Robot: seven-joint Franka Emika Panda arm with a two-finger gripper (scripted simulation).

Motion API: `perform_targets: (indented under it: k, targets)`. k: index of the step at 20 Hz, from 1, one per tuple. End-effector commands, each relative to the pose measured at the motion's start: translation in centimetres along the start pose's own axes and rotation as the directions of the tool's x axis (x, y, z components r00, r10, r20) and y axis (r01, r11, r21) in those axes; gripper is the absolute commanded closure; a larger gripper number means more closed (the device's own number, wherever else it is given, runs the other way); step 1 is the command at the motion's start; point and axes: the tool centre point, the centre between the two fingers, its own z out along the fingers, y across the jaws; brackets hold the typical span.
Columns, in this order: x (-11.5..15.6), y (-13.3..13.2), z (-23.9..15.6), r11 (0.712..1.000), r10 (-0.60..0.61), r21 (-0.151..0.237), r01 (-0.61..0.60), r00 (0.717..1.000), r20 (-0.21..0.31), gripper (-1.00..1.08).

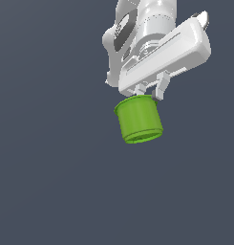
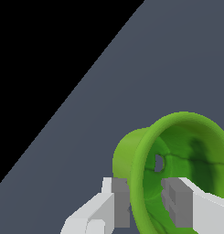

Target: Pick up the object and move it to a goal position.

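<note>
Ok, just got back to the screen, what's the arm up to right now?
The gripper has the green cup pinched by its wall: in the wrist view one finger sits inside the cup and the other outside it. In the exterior view the cup hangs tilted under the white hand with nothing visibly under it, so it looks lifted. No goal marker shows in either view, so I cannot tell how near it is to the goal.
</note>
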Motion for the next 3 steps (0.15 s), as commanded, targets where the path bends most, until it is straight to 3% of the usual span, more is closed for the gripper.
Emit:
perform_targets:
  k: [1,3]
  targets:
    - [0.16,-0.10,-0.13,1.000,0.004,0.004,-0.004,1.000,-0.005,1.08]
    - [0.15,-0.10,-0.14,1.000,0.005,0.005,-0.005,1.000,-0.006,1.08]
